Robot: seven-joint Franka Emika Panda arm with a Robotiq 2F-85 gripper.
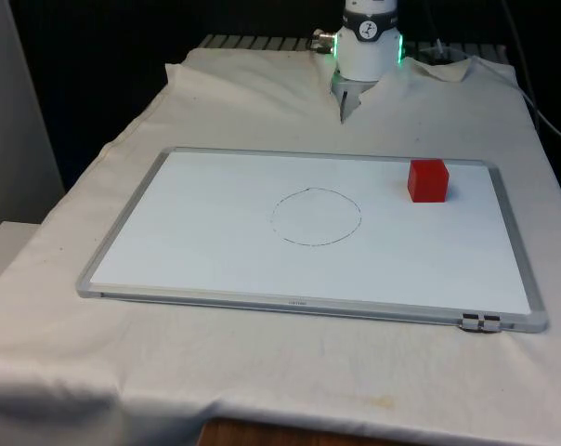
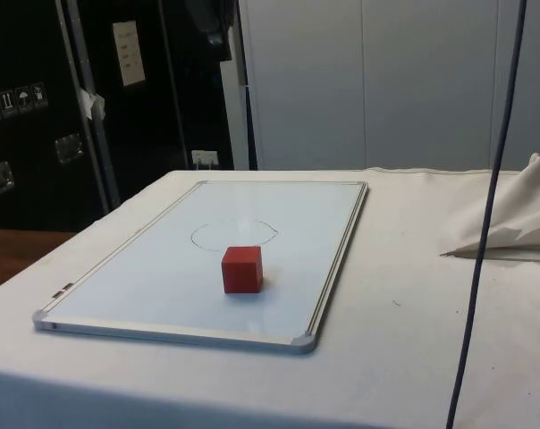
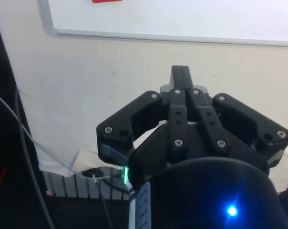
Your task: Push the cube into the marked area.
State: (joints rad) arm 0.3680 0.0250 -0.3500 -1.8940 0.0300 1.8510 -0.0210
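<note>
On the flat white metal-framed board (image 1: 215, 269), the thin drawn circle (image 1: 316, 216) lies toward the front view's left of the small red cube (image 1: 428, 180), well apart. The black two-finger gripper (image 1: 342, 116), fingers together, hangs high above the board, so the cube lies toward the front view's right of it.

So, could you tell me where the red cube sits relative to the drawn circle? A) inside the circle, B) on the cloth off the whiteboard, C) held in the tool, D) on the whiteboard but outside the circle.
D: the cube rests on the whiteboard towards the front view's right, clear of the circle, with the tool high over the board.
</note>
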